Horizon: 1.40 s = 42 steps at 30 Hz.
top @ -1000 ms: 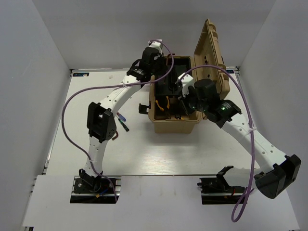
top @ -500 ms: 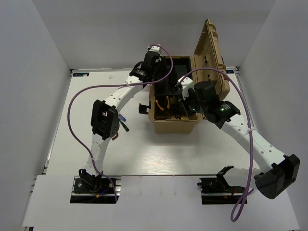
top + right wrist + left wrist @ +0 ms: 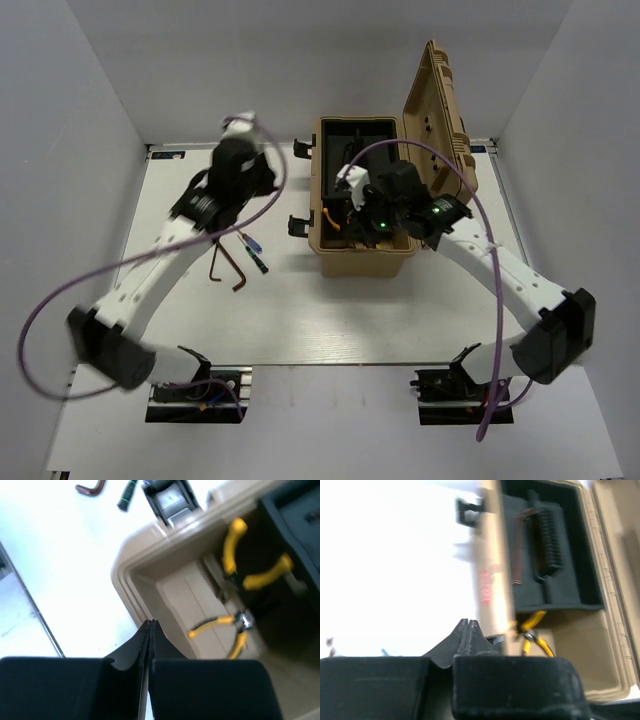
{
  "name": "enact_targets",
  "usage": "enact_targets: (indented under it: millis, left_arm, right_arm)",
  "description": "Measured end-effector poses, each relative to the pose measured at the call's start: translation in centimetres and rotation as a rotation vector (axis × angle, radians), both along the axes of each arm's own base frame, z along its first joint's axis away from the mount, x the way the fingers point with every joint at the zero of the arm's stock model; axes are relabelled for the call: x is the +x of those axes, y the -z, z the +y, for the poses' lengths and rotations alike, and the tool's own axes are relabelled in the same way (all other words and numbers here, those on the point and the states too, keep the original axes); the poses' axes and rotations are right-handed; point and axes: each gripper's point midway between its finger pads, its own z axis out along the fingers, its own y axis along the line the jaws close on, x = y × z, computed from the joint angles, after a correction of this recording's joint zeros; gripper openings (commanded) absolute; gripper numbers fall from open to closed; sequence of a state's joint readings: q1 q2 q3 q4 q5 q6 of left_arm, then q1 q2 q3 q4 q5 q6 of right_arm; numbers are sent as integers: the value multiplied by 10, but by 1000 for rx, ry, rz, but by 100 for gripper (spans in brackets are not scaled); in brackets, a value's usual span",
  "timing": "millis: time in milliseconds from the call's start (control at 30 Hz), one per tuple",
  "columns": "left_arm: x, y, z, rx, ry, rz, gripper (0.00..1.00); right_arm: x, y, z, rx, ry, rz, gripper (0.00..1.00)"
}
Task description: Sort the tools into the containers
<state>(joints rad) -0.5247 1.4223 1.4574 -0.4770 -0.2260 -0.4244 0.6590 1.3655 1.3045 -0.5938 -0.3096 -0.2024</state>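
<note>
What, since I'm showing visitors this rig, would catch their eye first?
The open tan toolbox at the table's far middle, lid upright, draws the eye first. Yellow-handled pliers lie inside it, and a hex key lies on the table left of it.

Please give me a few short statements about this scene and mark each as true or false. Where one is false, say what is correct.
1. The lid of the toolbox stands open. True.
2. The hex key lies inside the toolbox. False: it lies on the table, outside the toolbox.
3. Yellow-handled pliers lie inside the toolbox. True.
4. The right end effector is wide open. False: its fingers are shut together with nothing between them.
</note>
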Motion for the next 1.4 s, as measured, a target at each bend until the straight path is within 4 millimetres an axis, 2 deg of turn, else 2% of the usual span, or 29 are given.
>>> enact_targets:
  millis: [33,67,100,167,200,233,300,367,433,500,533,600,667,733,800,867,1000,1133,1233,1400]
  left_arm:
    - [-16,2,22,-9,-52,1,13]
    - [-27,10,40,-11,-102,10,26]
    - [-39,23,59,-6,-158,34,51]
    - [-59,59,94,14,-282,109,66]
    - [-69,80,108,33,-340,164,71]
    - [-79,98,120,52,-390,215,72]
    - [-104,125,142,79,-496,299,72]
    - [-125,126,160,70,-586,313,73]
    - [-140,110,174,13,-657,259,73]
    - [-157,85,189,-72,-714,163,64]
    - [-167,72,198,-119,-739,109,48]
    - [-186,51,214,-205,-783,8,30]
    - [-204,41,228,-266,-811,-74,24]
    - [-216,41,237,-288,-827,-118,25]
    - [-221,47,241,-280,-834,-124,36]
    - [-221,57,241,-253,-837,-103,47]
    - [-217,75,240,-195,-842,-54,55]
    - [-217,85,240,-171,-846,-36,56]
    - [-217,85,241,-171,-849,-38,56]
    - [-217,83,242,-171,-854,-47,58]
  right_arm:
    - [1,2,8,-6,-19,10,0]
    - [1,2,18,-11,-40,17,0]
    - [2,1,27,-14,-60,18,10]
    - [2,-1,49,-19,-99,25,26]
    - [1,-3,61,-20,-121,27,30]
    - [0,-4,73,-21,-140,33,35]
    - [2,-7,103,-14,-171,37,37]
    - [5,-5,134,-6,-191,56,39]
    - [9,3,163,-6,-201,80,39]
    - [13,19,189,-11,-199,113,40]
    - [15,29,200,-16,-191,132,40]
    - [17,52,219,-33,-166,173,45]
    - [18,76,231,-52,-143,197,50]
    - [16,101,236,-86,-117,220,50]
    - [15,116,243,-101,-93,217,50]
    - [15,124,254,-98,-86,202,50]
    - [14,134,277,-70,-89,163,51]
    - [9,151,291,-67,-97,146,51]
    - [8,169,297,-82,-95,137,50]
    - [19,198,299,-115,-53,101,48]
